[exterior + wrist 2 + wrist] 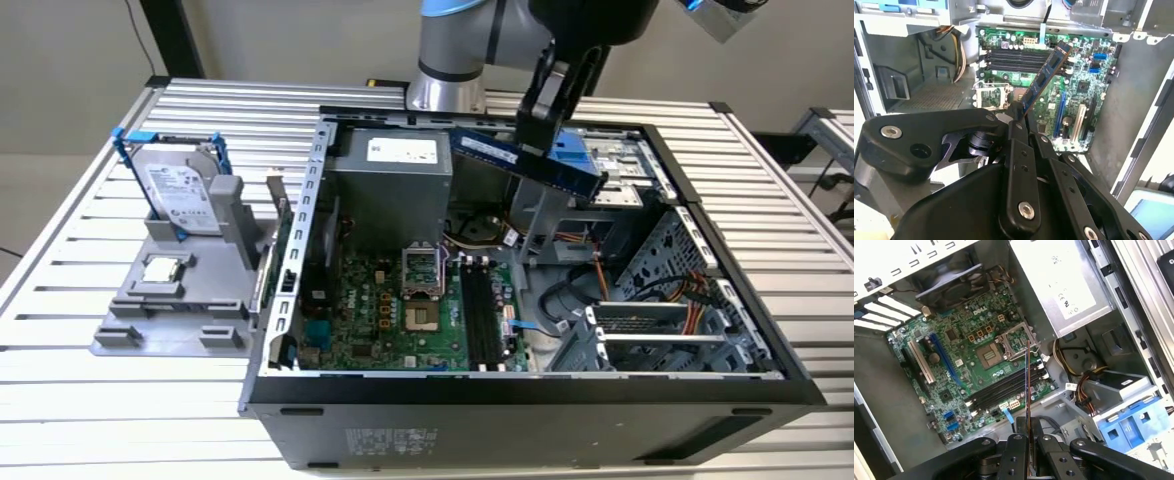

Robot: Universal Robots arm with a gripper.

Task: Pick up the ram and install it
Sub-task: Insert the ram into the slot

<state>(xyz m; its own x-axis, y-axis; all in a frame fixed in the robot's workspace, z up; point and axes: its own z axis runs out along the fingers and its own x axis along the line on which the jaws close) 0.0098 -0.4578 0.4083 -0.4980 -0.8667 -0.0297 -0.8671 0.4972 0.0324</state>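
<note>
Black fingers (1021, 165) of the gripper (1018, 114) fill the foreground in both wrist views, clamped tight on the ram (1046, 75) near its middle. This thin blue-green stick carries a row of dark chips and juts out from the fingertips over the open computer case (534, 388). In the first wrist view the ram (1027, 385) shows edge-on as a narrow line rising from the gripper (1028, 436), crossing over the black memory slots (1004, 387) of the green motherboard (954, 365) far beneath it.

In the exterior view the arm reaches down from above, and the gripper (534, 140) holds the ram (567, 178) in the air, tilted, with its end towards the exterior view's right lower than the other. It hangs above the case interior, near the grey power supply (394, 180) and well apart from the motherboard (387, 330) and the slots (483, 320) on the case floor. A processor socket (424, 320) lies just beside the slots, on the exterior view's left.

Outside the case, on the slatted white table (134, 400), a grey holder (174, 310) carries a silver hard drive (180, 190) standing upright in a blue frame, with a small square processor chip (160, 268) lying flat in front of it.
</note>
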